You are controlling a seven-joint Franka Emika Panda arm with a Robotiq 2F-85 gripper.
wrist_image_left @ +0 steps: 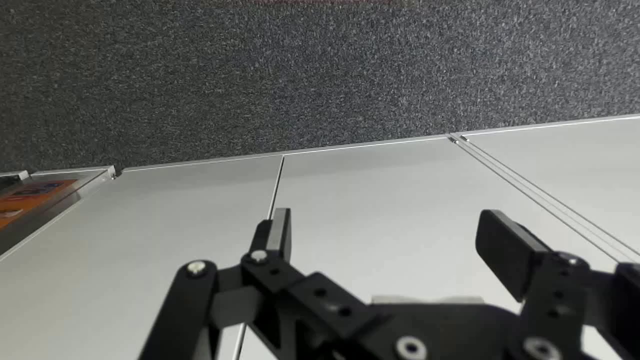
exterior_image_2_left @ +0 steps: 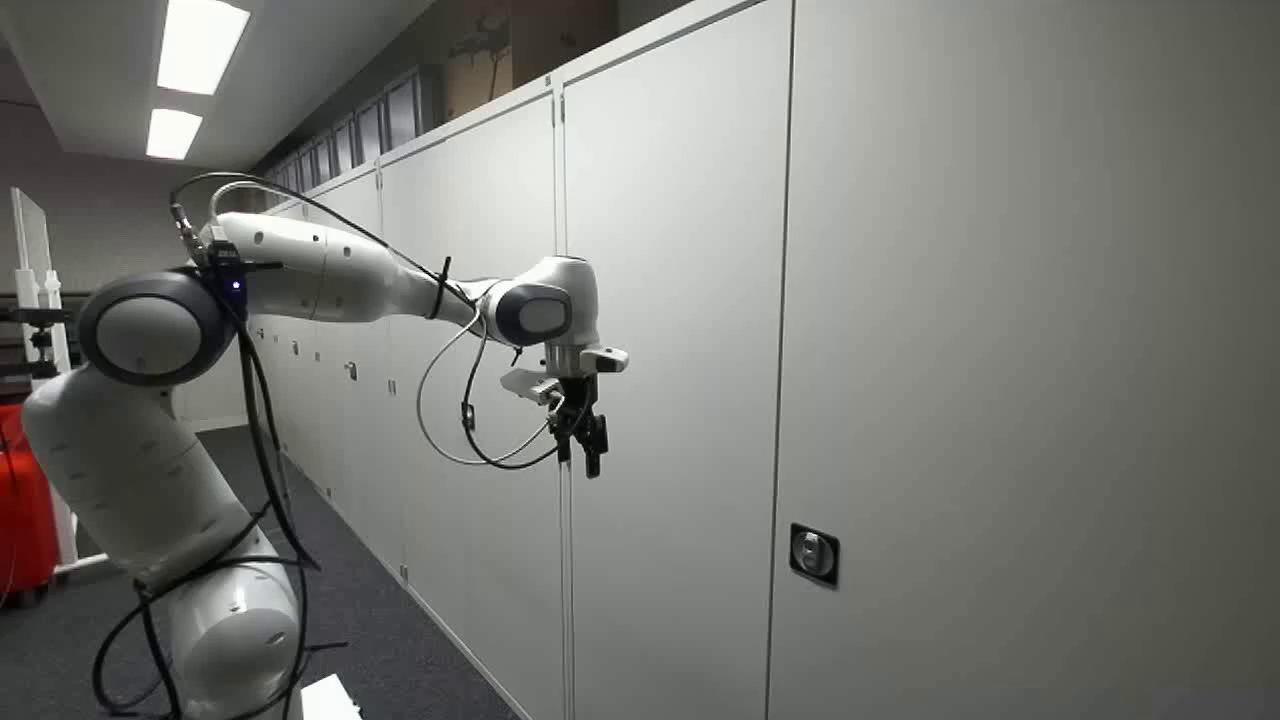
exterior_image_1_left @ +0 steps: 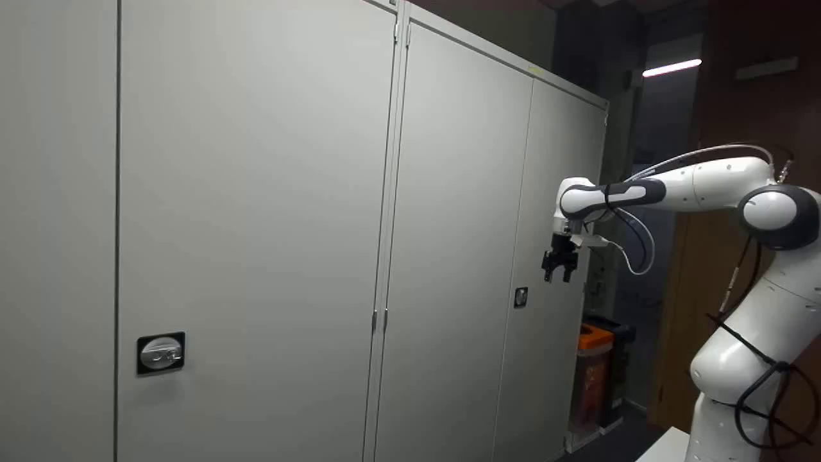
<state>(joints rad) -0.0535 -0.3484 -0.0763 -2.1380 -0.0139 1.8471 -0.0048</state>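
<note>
Presently, your end effector (wrist_image_left: 385,217) (fingers (wrist_image_left: 505,250) spread wide) points down near the grey cabinet (exterior_image_1_left: 455,192); your wrist view shows dark carpet (wrist_image_left: 310,75) along the cabinet's foot.

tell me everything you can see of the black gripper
The gripper is black, seemingly metal or hard plastic, with two jointed fingers, flat pads facing each other and round silvery bolts. It is open, with nothing between the fingers. It points down from the end of the white arm, in front of the grey cabinet doors. The pictures show no clear contact with them.
</note>
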